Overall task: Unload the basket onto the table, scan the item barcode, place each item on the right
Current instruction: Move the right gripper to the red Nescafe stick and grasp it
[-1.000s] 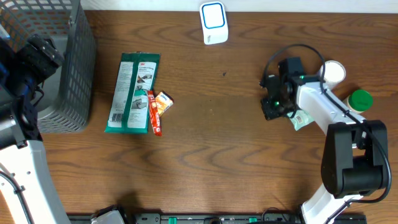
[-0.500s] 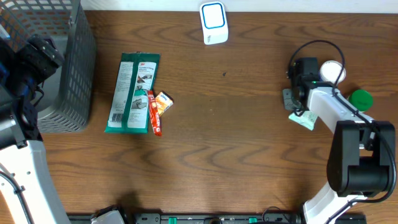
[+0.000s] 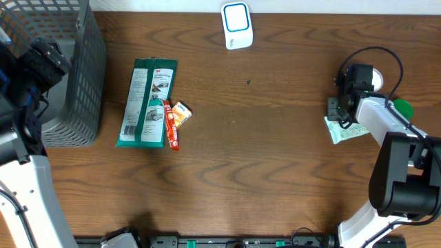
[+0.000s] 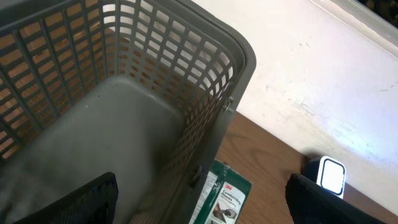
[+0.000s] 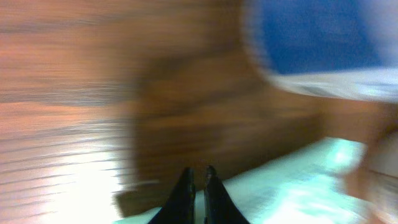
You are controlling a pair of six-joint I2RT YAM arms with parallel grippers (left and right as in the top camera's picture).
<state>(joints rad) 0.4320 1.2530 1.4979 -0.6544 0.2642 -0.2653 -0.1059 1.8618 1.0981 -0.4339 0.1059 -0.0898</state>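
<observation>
The left gripper (image 4: pixel 199 190) is held with its jaws spread wide. The right gripper (image 5: pixel 198 179) is seen pressed nearly together, its arm (image 3: pixel 377 118) folded back.

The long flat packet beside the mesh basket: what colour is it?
The long flat packet is dark green with a pale label, clearest in the overhead view.

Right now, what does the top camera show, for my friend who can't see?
The right arm hangs over a pale green packet at the right edge of a brown table. A green pack and small orange packets lie on the left beside a grey basket, and a white scanner sits at the top.
</observation>
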